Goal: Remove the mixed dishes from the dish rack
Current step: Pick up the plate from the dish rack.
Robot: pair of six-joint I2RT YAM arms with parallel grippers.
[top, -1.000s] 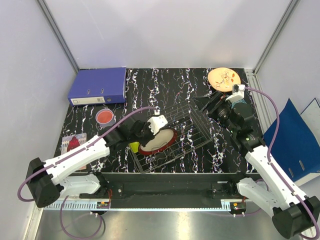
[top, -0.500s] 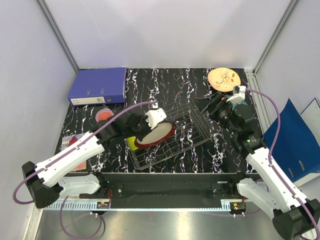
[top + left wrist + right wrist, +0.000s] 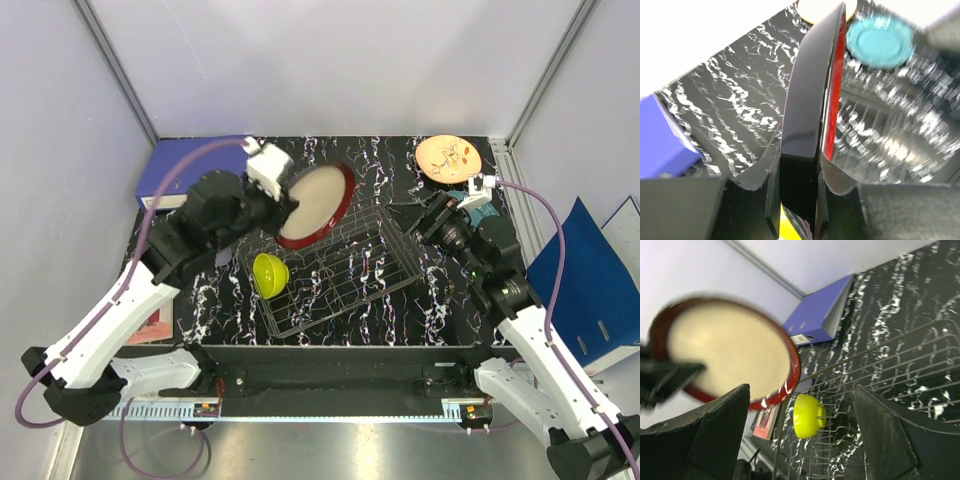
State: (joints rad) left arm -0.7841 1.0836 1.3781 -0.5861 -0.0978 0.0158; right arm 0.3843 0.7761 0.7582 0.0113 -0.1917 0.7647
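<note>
My left gripper (image 3: 283,203) is shut on the rim of the cream bowl with the dark red outside (image 3: 316,204) and holds it tilted, high above the back left of the wire dish rack (image 3: 370,272). In the left wrist view the bowl (image 3: 810,100) stands edge-on between the fingers (image 3: 771,197). The small yellow-green bowl (image 3: 270,273) lies on its side in the rack's left end, also in the right wrist view (image 3: 809,415). My right gripper (image 3: 435,214) is open and empty at the rack's right end. The teal plate (image 3: 880,40) lies on the table to the right of the rack. The lavender cup is mostly hidden under my left arm.
A salmon-pink plate (image 3: 449,158) lies at the back right corner. The blue ring binder (image 3: 163,173) lies at the back left, partly under my left arm. A printed card (image 3: 150,325) lies near the left front edge. A blue folder (image 3: 590,285) stands beyond the table's right side.
My left gripper has lifted the cream and red bowl out of the rack, up and toward the back. The yellow-green bowl now shows in the rack. The right arm has barely moved.
</note>
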